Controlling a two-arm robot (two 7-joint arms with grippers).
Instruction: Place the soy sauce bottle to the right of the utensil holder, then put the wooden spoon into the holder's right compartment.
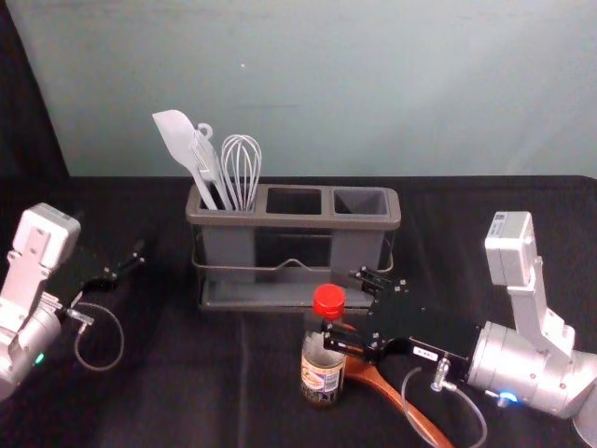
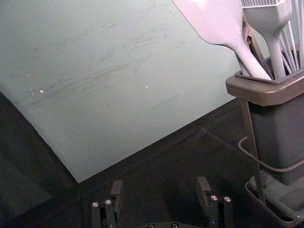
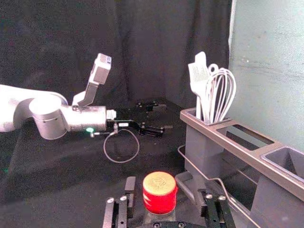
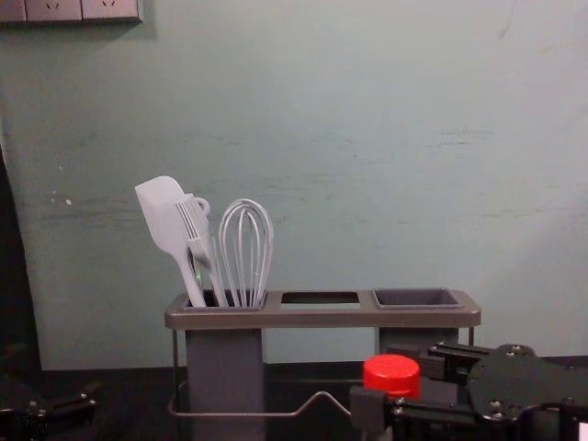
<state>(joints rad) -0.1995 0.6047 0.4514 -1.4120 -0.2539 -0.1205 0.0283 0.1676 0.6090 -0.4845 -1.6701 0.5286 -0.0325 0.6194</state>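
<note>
The left arm [image 1: 17,350] and right arm [image 1: 508,359] are silvery and round like cans, each with a white box [image 1: 510,247]. The left gripper [image 1: 126,266] and right gripper [image 1: 343,304] are black, with tiny shiny screws [image 2: 213,198] and loopy grey cables [image 1: 484,429]. A blue light [image 1: 506,398] glows.

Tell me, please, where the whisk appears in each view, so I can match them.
Head view: whisk, left of centre, in the left compartment of the holder.
Left wrist view: whisk, cut off, beside the brush.
Right wrist view: whisk, beside the brush.
Chest view: whisk, left of centre.
Shared landmark: the holder's rim.
</note>
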